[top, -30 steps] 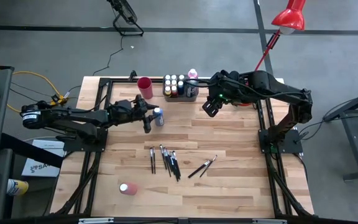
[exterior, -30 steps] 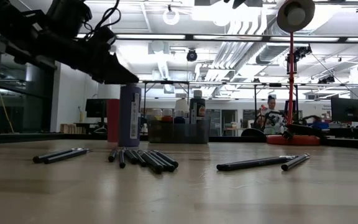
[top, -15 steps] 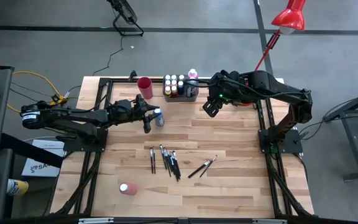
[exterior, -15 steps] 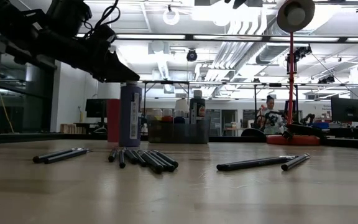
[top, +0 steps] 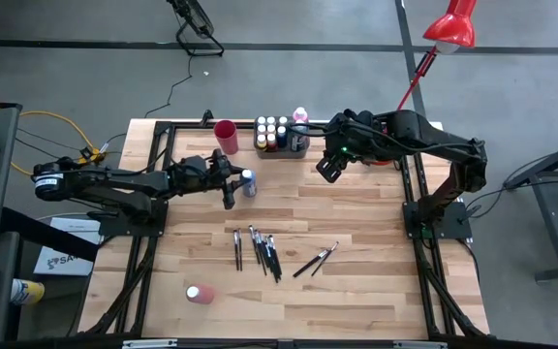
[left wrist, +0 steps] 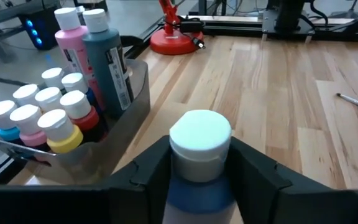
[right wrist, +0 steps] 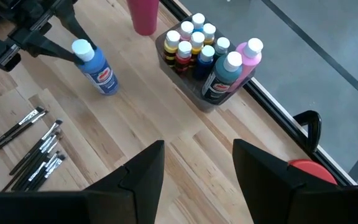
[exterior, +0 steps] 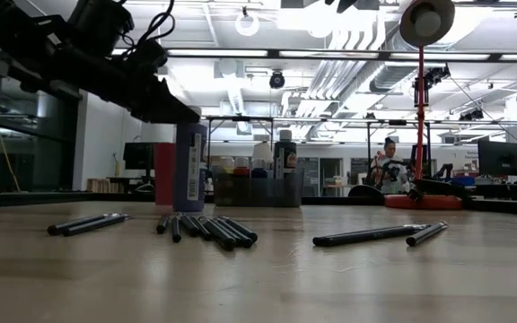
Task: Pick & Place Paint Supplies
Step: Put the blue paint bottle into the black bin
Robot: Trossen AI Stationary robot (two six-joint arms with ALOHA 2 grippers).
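A blue paint bottle (top: pixel 248 182) with a white cap (left wrist: pixel 200 134) stands upright on its base on the wooden table, a little nearer than the red cup (top: pixel 226 134). My left gripper (top: pixel 237 182) reaches in level from the table's left and is shut on the bottle's top. My right gripper (top: pixel 327 170) hangs open high above the table, right of the grey tray (top: pixel 304 148), and holds nothing. Several dark-handled paintbrushes (top: pixel 260 250) lie flat at the table's middle, two more (top: pixel 316 259) to their right. A pink bottle (top: pixel 199 293) lies near the front left. My left gripper pinches the blue bottle between its two fingers (left wrist: pixel 148 171), one on each side of the white cap's lower rim and the neck (left wrist: pixel 199 163). The fingers come nearly level from the table's left, tipped slightly down. The bottle stands upright with its base on the table (exterior: pixel 188 205).
The grey tray (right wrist: pixel 199 98) at the far edge holds several small capped bottles plus a tall pink bottle (right wrist: pixel 251 56) and a teal one (right wrist: pixel 222 78). A red lamp base (left wrist: pixel 174 38) stands at the far right. Bare wood lies right of the blue bottle.
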